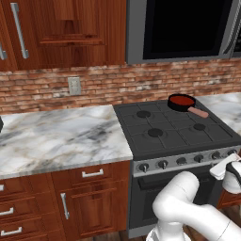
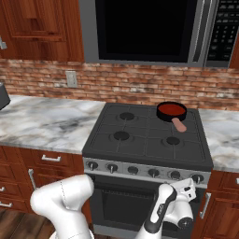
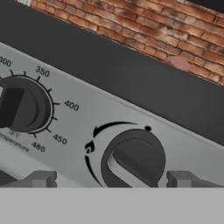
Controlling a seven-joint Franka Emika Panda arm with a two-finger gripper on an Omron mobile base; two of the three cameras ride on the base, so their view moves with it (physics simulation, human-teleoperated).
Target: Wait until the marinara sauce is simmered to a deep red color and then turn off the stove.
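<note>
The marinara sauce (image 1: 181, 100) (image 2: 171, 109) lies as a smooth red disc in a small dark pan on the rear right burner of the stove (image 1: 179, 136) (image 2: 144, 144). The pan's reddish handle (image 1: 199, 112) points toward the front right. My gripper (image 1: 234, 165) (image 2: 190, 186) hangs low in front of the right end of the steel knob strip. In the hand view the gripper (image 3: 111, 179) is open, its fingertips (image 3: 41, 178) set on either side of a dark burner knob (image 3: 135, 159), close but apart from it. A temperature knob (image 3: 22, 105) sits to its left.
A marble counter (image 1: 56, 136) runs left of the stove, with another stretch on the right (image 2: 224, 135). A black-windowed microwave (image 1: 183, 28) hangs above. Wooden drawers and cabinet doors (image 1: 89, 202) stand below the counter. The oven door (image 2: 126, 205) is right beside my arm.
</note>
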